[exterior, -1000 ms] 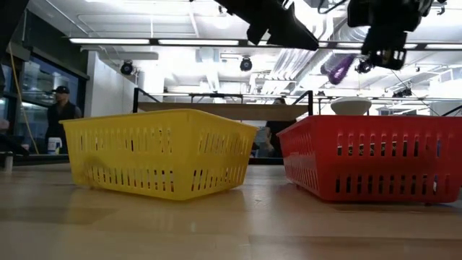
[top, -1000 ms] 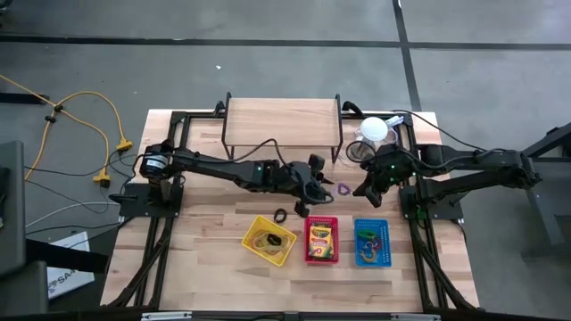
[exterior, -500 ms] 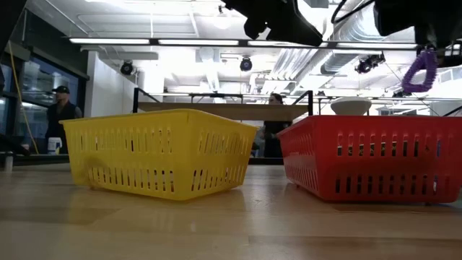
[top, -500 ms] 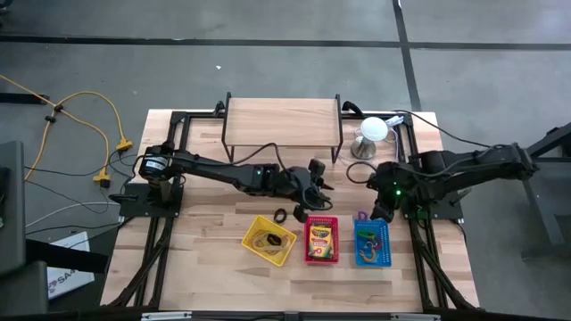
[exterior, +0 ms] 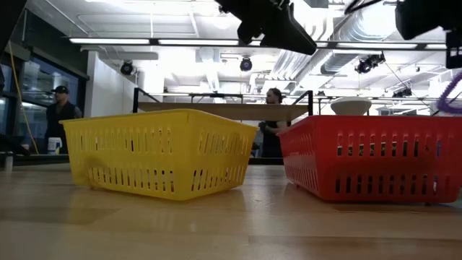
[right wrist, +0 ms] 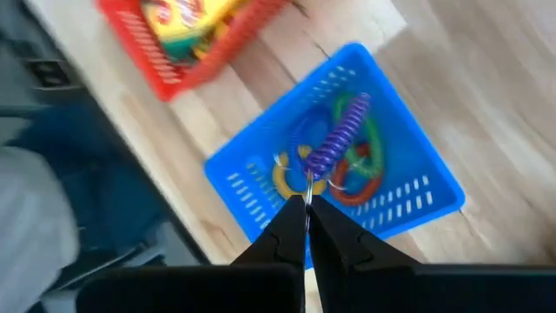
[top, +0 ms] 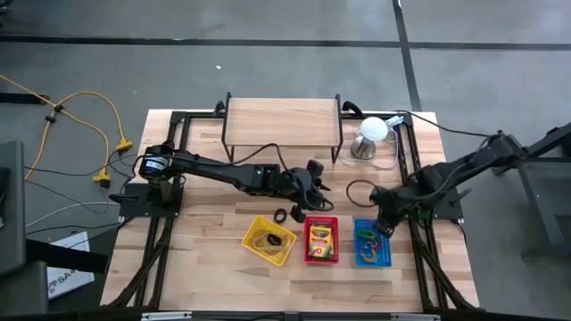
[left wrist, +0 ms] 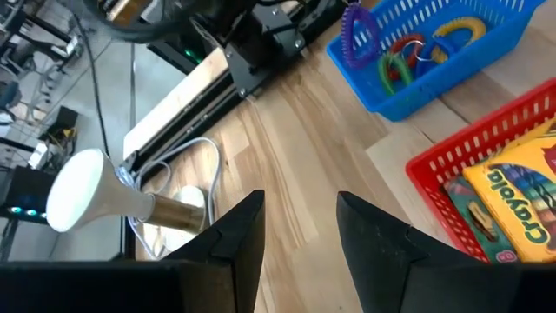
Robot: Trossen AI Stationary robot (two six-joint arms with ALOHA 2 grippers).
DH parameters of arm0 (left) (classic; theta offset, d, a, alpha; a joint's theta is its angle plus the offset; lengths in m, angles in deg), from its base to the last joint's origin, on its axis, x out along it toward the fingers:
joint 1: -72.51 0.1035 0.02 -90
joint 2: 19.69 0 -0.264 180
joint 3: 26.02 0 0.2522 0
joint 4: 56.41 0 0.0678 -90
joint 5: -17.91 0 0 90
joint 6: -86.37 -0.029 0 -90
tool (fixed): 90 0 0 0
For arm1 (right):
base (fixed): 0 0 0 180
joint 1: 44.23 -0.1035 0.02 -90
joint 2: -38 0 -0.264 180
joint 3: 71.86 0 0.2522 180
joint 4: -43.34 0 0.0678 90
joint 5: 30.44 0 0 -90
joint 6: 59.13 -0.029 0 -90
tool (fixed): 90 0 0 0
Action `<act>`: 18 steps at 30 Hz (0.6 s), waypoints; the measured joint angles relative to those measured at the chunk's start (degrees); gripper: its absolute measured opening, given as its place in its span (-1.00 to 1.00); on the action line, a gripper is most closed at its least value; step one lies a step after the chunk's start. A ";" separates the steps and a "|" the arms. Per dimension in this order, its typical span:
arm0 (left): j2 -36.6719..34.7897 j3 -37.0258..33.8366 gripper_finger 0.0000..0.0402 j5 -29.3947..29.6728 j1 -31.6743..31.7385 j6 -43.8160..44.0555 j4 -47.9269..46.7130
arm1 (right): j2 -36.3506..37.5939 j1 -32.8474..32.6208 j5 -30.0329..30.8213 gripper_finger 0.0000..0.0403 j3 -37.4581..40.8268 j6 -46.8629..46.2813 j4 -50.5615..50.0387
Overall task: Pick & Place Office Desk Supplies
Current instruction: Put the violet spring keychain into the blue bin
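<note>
- At the near edge of the table (top: 205, 267), three small baskets are set in a row: a yellow basket (top: 268, 240) to the left, a red basket (top: 321, 240) in the middle and a blue basket (top: 372, 242) to the right.
- In the yellow basket, thin rubber-band loops (top: 264, 238) are seen lying on the floor of the basket.
- The red basket is filled by a yellow-and-green crayon box (top: 320, 237), which is also seen in the left wrist view (left wrist: 512, 204).
- In the blue basket, coloured rings (right wrist: 347, 169) in green, red and yellow are heaped together.
- Above the far end of the blue basket the right gripper (top: 386, 221) is held, its fingers clenched on the ring end of a purple coiled loop (right wrist: 337, 142); the coil is seen hanging over the rings, and whether its lower end touches them cannot be told.
- Just beyond the yellow basket, a dark ring (top: 281, 215) is left on the bare wood.
- Over the wood behind the red basket the left gripper (top: 314, 186) is held, its fingers (left wrist: 234, 235) parted with nothing between them.
- A thin dark loop (top: 358, 190) of cable on the right arm is held above the table between the two grippers.
- At the far right corner a white dome on a metal base (top: 373, 134) is stood, beside a raised wooden shelf (top: 282, 120) at the far edge.
- In the room beyond, a person (exterior: 60, 115) is seen at the left in the low view, and another (exterior: 273, 130) behind the baskets.
</note>
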 joint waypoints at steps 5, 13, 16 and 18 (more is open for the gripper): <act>0.00 0.00 -0.32 0.00 0.00 1.28 -0.52 | -4.76 -4.57 0.14 -0.99 0.00 -2.82 1.01; 0.00 0.00 -0.32 0.00 0.00 1.55 -0.52 | -12.61 -8.68 -1.79 -0.99 0.00 -4.03 6.24; 0.00 0.00 -0.32 0.00 0.00 1.55 -0.52 | -14.53 -9.24 -1.56 -0.99 0.00 -4.02 6.45; 0.00 0.00 -0.32 0.00 0.00 1.55 -0.50 | -15.43 -9.50 -1.17 -0.98 0.00 -4.00 6.44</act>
